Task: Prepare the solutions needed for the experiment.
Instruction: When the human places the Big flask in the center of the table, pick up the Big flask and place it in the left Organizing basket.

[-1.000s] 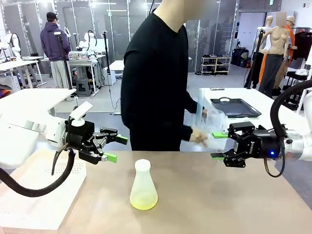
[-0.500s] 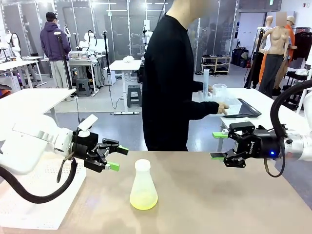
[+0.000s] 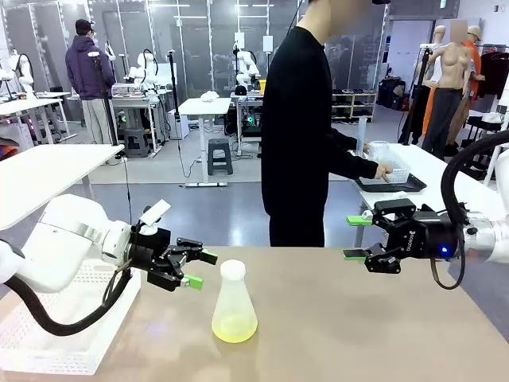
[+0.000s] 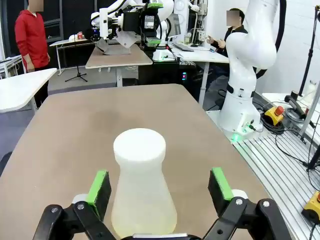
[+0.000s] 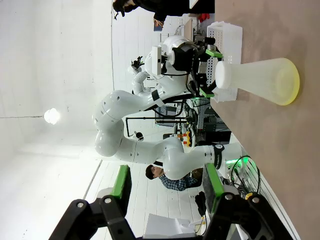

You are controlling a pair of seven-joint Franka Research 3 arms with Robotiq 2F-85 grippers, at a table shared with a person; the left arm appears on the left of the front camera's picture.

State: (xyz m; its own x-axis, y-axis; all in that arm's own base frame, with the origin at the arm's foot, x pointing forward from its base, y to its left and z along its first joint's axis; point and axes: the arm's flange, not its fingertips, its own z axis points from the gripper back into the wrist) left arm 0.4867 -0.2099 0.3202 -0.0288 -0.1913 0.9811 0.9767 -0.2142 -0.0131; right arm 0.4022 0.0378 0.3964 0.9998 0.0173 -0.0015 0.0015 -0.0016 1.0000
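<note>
A frosted white conical flask [image 3: 234, 298] stands upright on the brown table [image 3: 358, 334]. A shallow layer of pale yellow-green solution [image 3: 234, 329] lies in its base. My left gripper [image 3: 200, 269] is open just left of the flask, pointing at its neck, with nothing held. In the left wrist view the flask [image 4: 142, 185] stands straight ahead of my open left gripper [image 4: 159, 185]. My right gripper [image 3: 354, 238] hovers open and empty at the table's right. The right wrist view shows that gripper [image 5: 166, 182], the flask [image 5: 250, 80] and its solution [image 5: 294, 82] farther off.
A white perforated basket [image 3: 48, 334] sits at the table's left front. The person [image 3: 302, 135] stands turned away at the far side, with their hands at a black tray [image 3: 382, 185] and clear labware on a side table at the right.
My left gripper has dropped lower and moved right, closer to the flask. The person has stepped right with the clear labware to the side table. The right arm has not moved.
</note>
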